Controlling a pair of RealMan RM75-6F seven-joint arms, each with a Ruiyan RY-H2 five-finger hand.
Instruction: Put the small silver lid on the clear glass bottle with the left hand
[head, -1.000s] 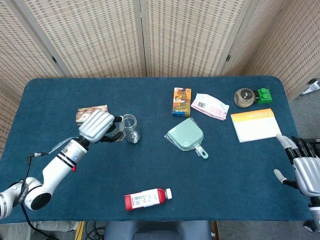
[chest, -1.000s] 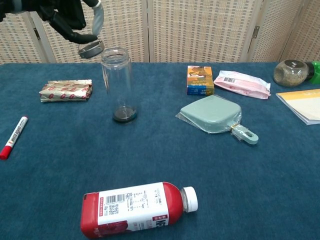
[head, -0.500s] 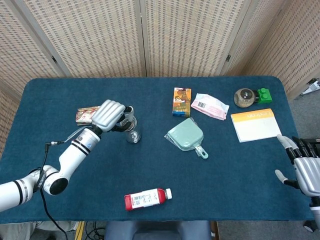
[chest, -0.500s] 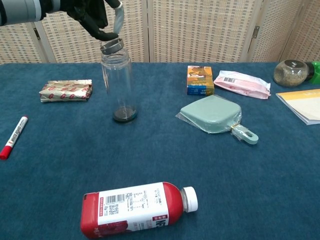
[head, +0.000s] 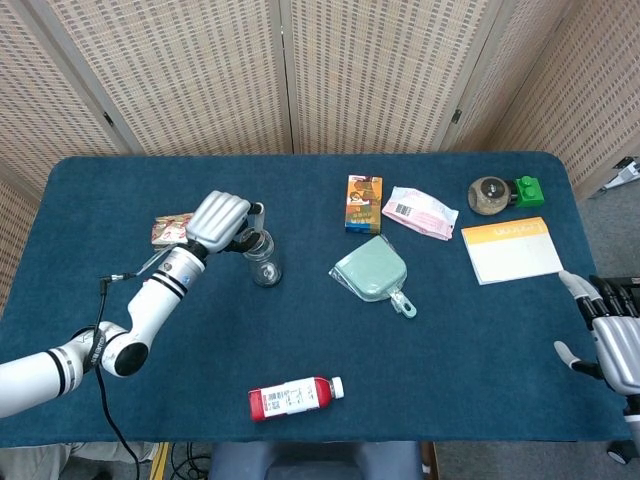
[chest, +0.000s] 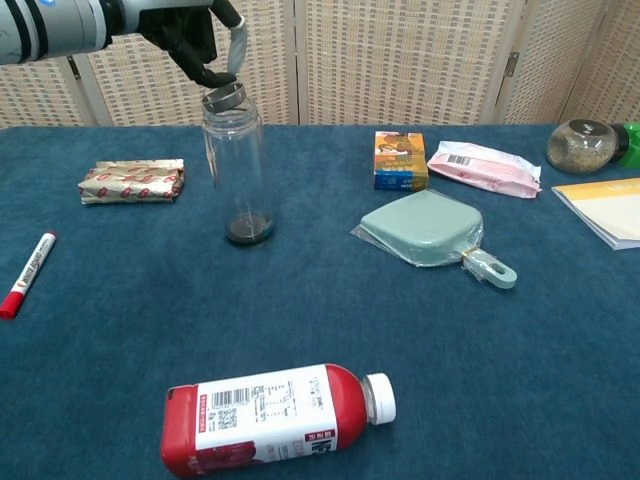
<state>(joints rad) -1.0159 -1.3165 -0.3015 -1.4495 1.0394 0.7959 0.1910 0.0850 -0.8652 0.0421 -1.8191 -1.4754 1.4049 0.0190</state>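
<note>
Open cloth lies in front of the bottle (chest: 237, 170), down to the red bottle (chest: 275, 417) lying near the front edge. To the bottle's left, the foil pack (chest: 132, 181) and marker (chest: 27, 273) obstruct. To its right, a clear lane runs to the green dustpan (chest: 425, 227) and orange box (chest: 399, 160).

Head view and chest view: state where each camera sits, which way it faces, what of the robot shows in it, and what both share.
Head view: mounted high, looking steeply down on the blue table; shows the left arm, the left hand at the clear glass bottle, and the right hand open at the table's right edge.
Chest view: mounted low at the near edge, looking across the table toward the screens; shows only the left hand holding the small silver lid at the bottle's mouth.
Shared: left hand, bottle, red juice bottle, green dustpan.
</note>
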